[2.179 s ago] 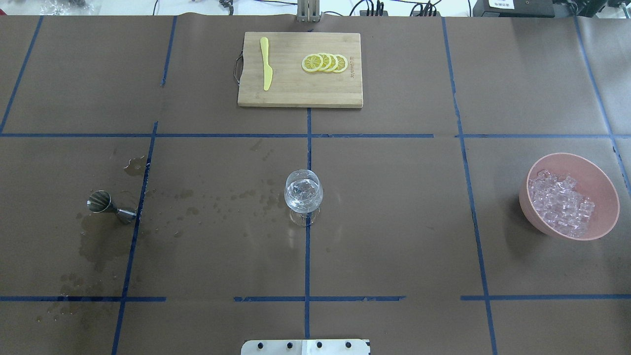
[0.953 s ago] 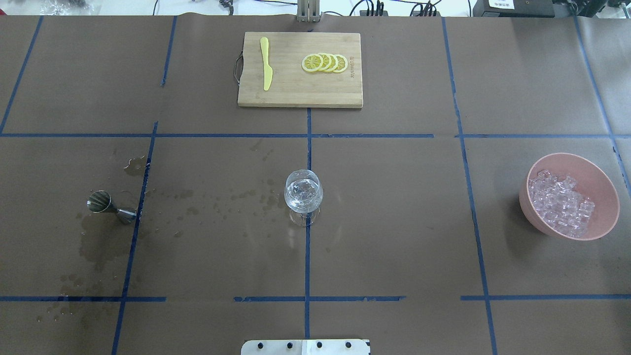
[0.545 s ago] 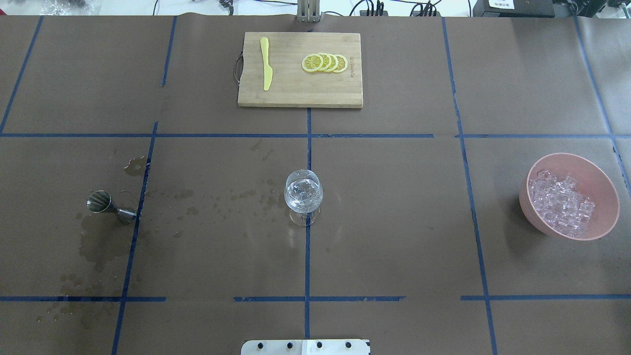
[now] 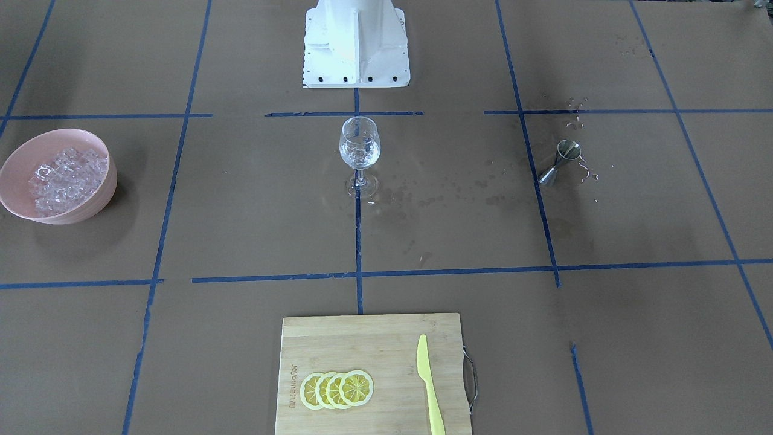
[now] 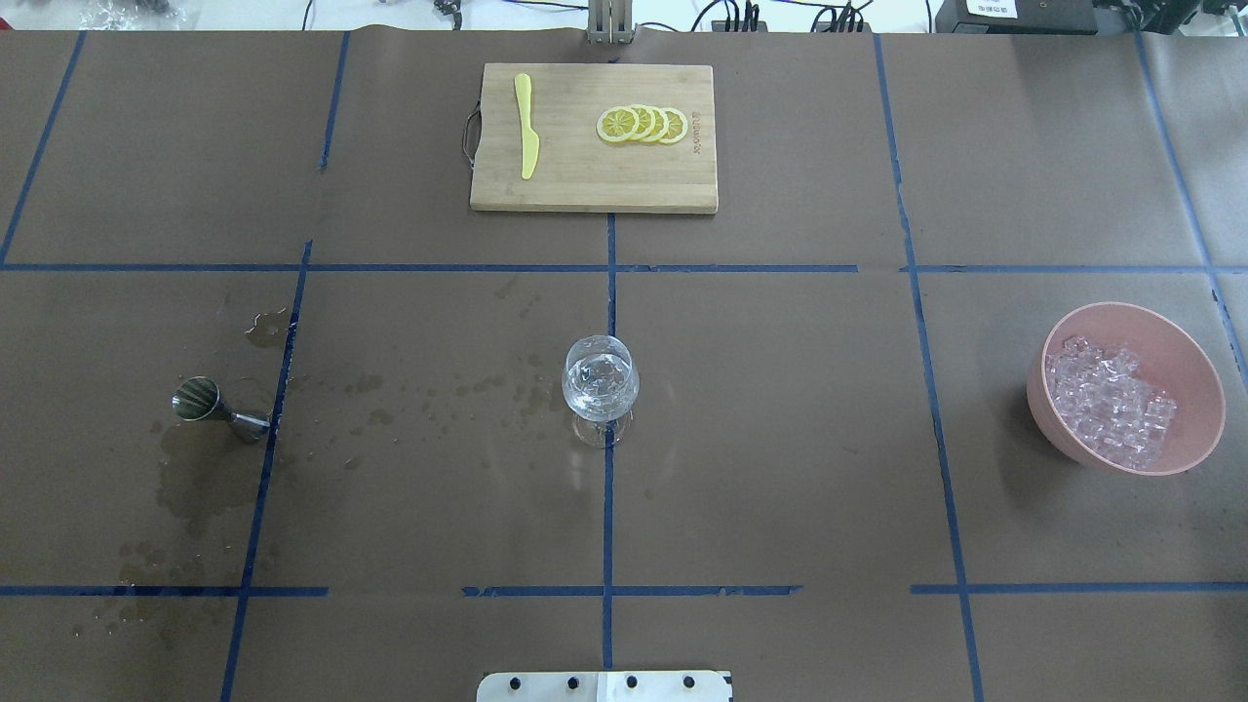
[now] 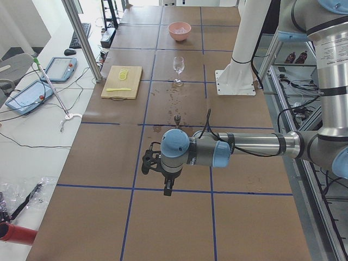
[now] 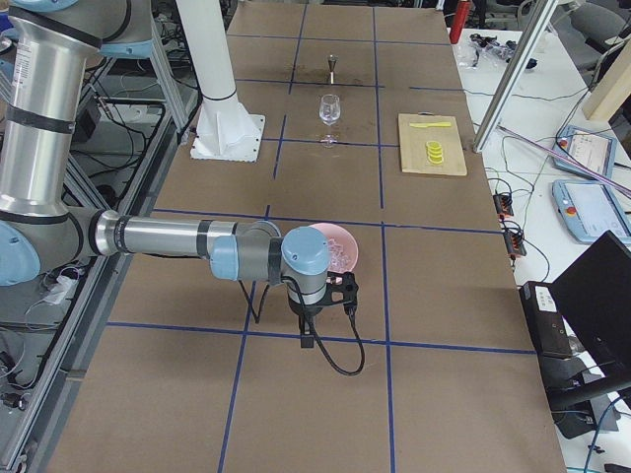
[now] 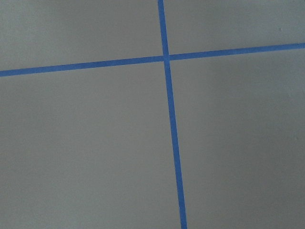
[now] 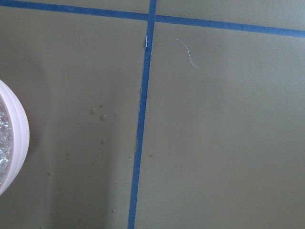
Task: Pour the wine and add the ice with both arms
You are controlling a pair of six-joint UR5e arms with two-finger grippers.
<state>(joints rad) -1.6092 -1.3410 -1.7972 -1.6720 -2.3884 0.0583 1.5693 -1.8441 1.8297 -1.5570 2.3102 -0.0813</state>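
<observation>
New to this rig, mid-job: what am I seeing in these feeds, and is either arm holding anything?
Two robot arms work at a brown-papered table. Two feeds look down on it, from behind the robot and facing it; neither shows the arms. Each side feed shows one arm: the left arm and the right arm, both above the paper. The wrist cameras look down; the right one catches the pink bowl at its edge. On it: a wine glass mid-table, a jigger among wet spots, ice in the bowl, and a cutting board with lemon slices and a yellow knife. Nothing looks held, though I cannot tell whether the left gripper or right gripper is open.
</observation>
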